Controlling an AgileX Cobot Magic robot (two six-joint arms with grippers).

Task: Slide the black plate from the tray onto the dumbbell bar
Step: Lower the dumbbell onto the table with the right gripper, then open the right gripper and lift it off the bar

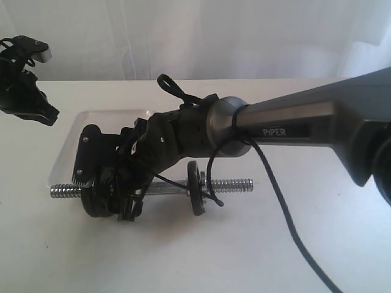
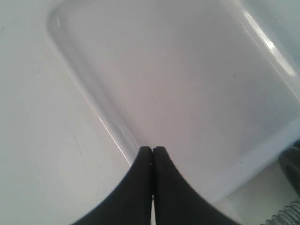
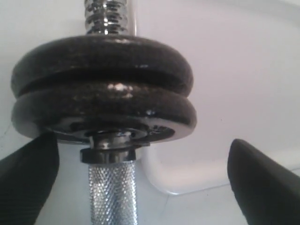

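Right end effector (image 3: pixel 143 143): jaws spread wide, touching nothing, one on either side of the plates.
Black plate (image 3: pixel 101 58): on the dumbbell bar (image 3: pixel 112 192), between the spread jaws, flush against a second plate (image 3: pixel 103 110); judged to be the inner one, toward the knurled handle.
Tray (image 2: pixel 187 93): beneath the left end effector (image 2: pixel 152 152), whose jaws are pressed together.
Step in hand: release, apparently complete.
Next move: a straight retreat from the plates without nudging the bar.

A plain white worktop (image 1: pixel 183 256) fills the lower scene. Behind its far edge hangs a pale curtain (image 1: pixel 214 36) with soft vertical folds. A black disc (image 1: pixel 196 183) sits on the dumbbell bar near the worktop's middle.
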